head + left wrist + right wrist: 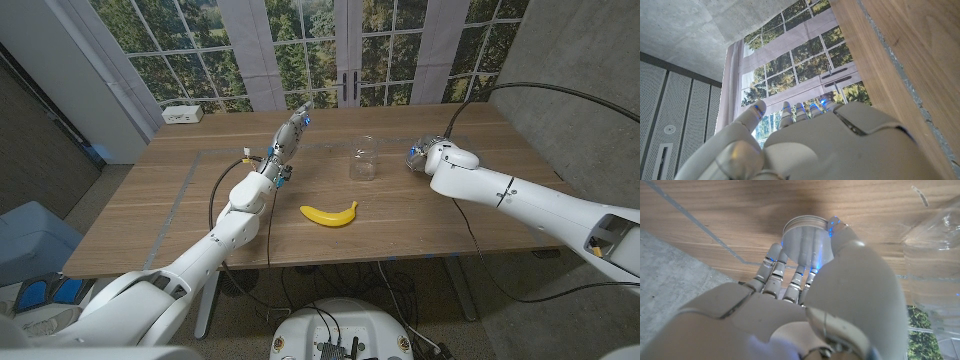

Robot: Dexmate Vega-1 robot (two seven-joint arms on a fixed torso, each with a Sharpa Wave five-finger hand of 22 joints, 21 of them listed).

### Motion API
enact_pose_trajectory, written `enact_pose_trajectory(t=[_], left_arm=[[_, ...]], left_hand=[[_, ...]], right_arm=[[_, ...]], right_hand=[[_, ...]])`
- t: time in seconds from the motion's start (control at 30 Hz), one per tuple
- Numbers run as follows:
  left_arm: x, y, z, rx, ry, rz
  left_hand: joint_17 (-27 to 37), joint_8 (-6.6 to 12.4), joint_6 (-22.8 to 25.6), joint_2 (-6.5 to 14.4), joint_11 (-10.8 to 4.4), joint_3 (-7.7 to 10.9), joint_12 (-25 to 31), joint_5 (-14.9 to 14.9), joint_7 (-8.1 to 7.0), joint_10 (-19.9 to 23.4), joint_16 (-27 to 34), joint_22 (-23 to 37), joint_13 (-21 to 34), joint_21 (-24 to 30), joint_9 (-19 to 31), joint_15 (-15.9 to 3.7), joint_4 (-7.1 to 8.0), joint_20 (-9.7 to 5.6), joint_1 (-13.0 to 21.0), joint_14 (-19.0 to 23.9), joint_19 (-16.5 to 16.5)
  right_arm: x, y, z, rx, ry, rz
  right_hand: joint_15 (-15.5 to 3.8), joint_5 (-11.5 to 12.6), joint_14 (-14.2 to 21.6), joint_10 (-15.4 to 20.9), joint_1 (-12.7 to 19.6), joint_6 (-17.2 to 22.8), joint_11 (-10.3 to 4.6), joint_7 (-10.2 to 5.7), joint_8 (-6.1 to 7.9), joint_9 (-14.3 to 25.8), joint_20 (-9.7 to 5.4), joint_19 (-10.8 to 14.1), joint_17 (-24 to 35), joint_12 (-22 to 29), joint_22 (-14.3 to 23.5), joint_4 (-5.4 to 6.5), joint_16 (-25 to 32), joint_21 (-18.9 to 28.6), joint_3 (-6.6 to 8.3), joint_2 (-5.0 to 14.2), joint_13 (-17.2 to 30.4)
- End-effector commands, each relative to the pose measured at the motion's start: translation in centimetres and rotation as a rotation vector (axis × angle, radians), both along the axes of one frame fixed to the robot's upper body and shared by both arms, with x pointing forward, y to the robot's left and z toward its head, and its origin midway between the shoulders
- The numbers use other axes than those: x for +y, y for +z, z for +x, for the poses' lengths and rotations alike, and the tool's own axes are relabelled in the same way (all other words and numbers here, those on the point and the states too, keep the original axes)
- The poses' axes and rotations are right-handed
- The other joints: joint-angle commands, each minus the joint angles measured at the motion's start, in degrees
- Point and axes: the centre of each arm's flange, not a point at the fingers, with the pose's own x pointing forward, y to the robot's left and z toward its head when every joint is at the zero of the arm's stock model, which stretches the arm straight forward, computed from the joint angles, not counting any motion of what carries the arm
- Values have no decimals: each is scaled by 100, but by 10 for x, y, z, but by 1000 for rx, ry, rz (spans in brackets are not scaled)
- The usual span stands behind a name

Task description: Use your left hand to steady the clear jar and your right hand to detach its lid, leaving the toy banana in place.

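Since the lid (807,242) is already off the clear jar (364,158) and held in the fingers of the right robot hand (428,156), just right of the jar, the step in hand looks like setting it down on the tabletop (160,215). It would go best lowered on bare wood to the right, clear of the jar. The left robot hand (285,140), raised well left of the jar with fingers apart and empty, should stay away from the toy banana (329,214) lying nearer.
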Motion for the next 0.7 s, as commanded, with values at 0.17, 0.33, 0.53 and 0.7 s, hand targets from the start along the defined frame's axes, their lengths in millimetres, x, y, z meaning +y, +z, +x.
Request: enact_pose_trajectory(t=[0.17,0.33,0.53,0.7], left_arm=[[2,-1,-4,-7,14,-8],[3,0,-3,-4,15,-11],[4,0,-2,-2,18,-10],[4,0,-1,-4,14,-10]], left_hand=[[-3,-2,-10,390,17,39,-22,-25,-18,19,-22,20,13,-51,1,-491,-114,-641,113,-28,-94],[-4,-5,-17,385,28,59,-28,-33,-2,15,-26,19,14,-59,1,-477,-160,-640,137,-37,-101],[-4,-12,-37,376,37,71,-37,-42,-1,3,-31,20,14,-64,1,-471,-201,-656,155,-50,-103],[-3,-18,-61,370,39,77,-44,-48,-7,-13,-32,20,14,-70,1,-465,-232,-659,167,-58,-111]], right_arm=[[6,3,6,90,-81,-78],[7,6,4,92,-86,-77],[4,11,-2,55,-58,-33],[-9,12,-14,-114,131,178]], right_hand=[[-112,-578,-571,-622,-1900,-692,406,221,-51,-54,552,505,85,-36,-21,167,-13,-322,-609,-20,-147],[103,-566,-903,-1294,-2556,-1543,548,198,-118,-125,961,592,-69,-88,-31,253,-168,-795,-966,-374,-303],[345,-265,-1617,-1683,-3013,-2317,529,113,-96,-213,1328,168,-262,-28,-31,370,-490,-1484,-1395,-656,-517],[472,-167,-1920,-2044,-3349,-2408,661,229,-27,-258,1406,-103,-381,-60,-32,637,-567,-2065,-1355,-27,-721]])
